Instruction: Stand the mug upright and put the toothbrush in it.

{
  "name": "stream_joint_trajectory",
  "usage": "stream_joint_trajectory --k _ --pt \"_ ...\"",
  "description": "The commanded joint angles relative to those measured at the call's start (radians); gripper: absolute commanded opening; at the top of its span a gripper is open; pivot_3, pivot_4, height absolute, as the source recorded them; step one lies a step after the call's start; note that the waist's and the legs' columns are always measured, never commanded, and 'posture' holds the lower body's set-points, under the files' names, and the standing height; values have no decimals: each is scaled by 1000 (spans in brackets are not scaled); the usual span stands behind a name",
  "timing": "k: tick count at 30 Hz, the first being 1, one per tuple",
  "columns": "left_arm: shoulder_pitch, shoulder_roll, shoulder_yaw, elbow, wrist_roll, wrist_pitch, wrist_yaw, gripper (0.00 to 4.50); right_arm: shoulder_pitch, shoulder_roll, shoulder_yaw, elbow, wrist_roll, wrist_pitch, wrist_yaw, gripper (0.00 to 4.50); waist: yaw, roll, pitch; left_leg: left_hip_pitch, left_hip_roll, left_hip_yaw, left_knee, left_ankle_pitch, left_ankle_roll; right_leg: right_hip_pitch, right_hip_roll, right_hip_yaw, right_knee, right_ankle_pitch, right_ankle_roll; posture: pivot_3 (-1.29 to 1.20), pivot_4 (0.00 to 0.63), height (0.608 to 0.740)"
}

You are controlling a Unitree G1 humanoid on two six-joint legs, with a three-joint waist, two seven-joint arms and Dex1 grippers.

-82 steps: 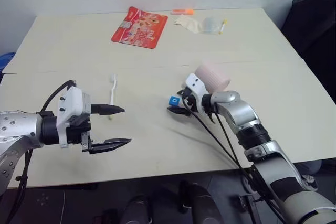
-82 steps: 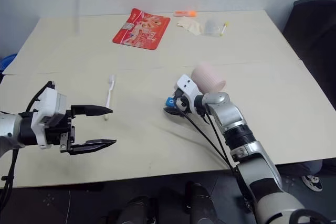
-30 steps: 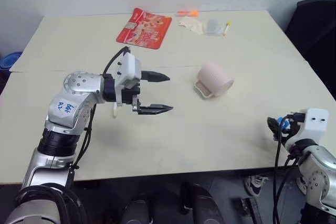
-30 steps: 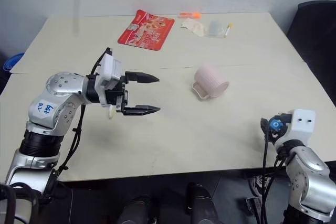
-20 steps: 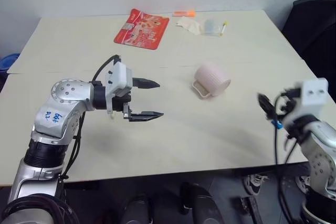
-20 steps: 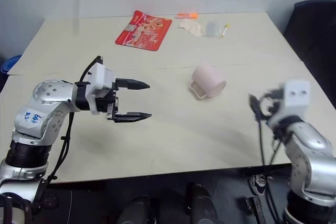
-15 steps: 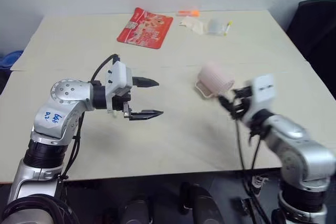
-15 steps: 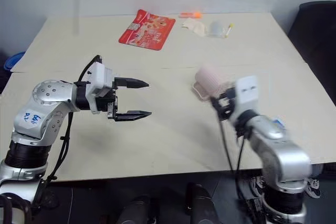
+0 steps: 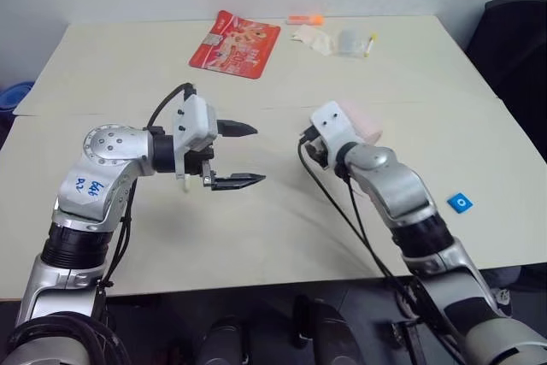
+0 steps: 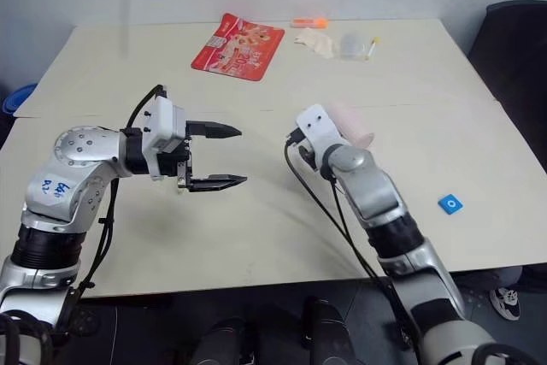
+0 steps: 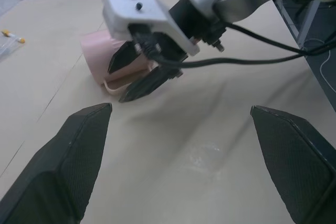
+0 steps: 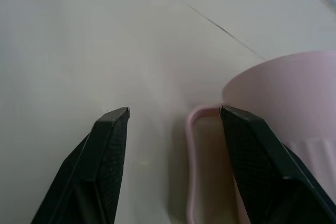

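The pale pink ribbed mug (image 9: pixel 366 122) lies on its side at mid-table, its loop handle (image 12: pixel 195 150) resting on the tabletop. My right gripper (image 12: pixel 173 111) is open right at the mug, one finger beside the handle and the other over bare table. In the left wrist view that gripper (image 11: pixel 116 85) shows in front of the mug (image 11: pixel 97 56). My left gripper (image 9: pixel 248 156) hovers open and empty to the left of the mug. The toothbrush (image 9: pixel 183 180) lies under the left hand, and just a short white piece of it shows.
A red packet (image 9: pixel 235 44), an orange marker (image 9: pixel 303 20) and a clear wrapper (image 9: pixel 338 40) lie at the table's far edge. A small blue square (image 9: pixel 461 203) lies on the table at the right. A black chair (image 9: pixel 517 32) stands beyond the right edge.
My right arm swung in from the table's right front edge to the mug. The blue square now lies on the table at the right. The left gripper shifted, still open.
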Motion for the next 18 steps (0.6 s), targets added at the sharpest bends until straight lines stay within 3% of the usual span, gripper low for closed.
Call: stream_joint_trajectory --k 1,10,13,18 --pt "-13 6 21 -28 4 -10 12 4500 -58 25 -87 96 21 -7 15 2821 -2 0 0 0 0 0 0 0 0 0 0 0 0 0 0 0 150 740" --pt "-8 21 40 -22 8 -17 29 4500 -157 46 -183 263 74 7 103 2821 -17 0 0 0 0 -1 0 0 0 0 0 0 0 0 0 0 150 740" --pt "2 24 44 -26 9 -18 32 4500 -196 47 -203 325 91 -10 150 2233 -19 0 0 0 1 0 0 0 0 0 0 0 1 0 0 0 150 740" --pt "7 30 50 -32 7 -12 36 4500 -237 38 -235 382 96 -47 180 531 -18 0 0 0 1 0 0 0 0 0 0 0 1 0 0 0 150 740"
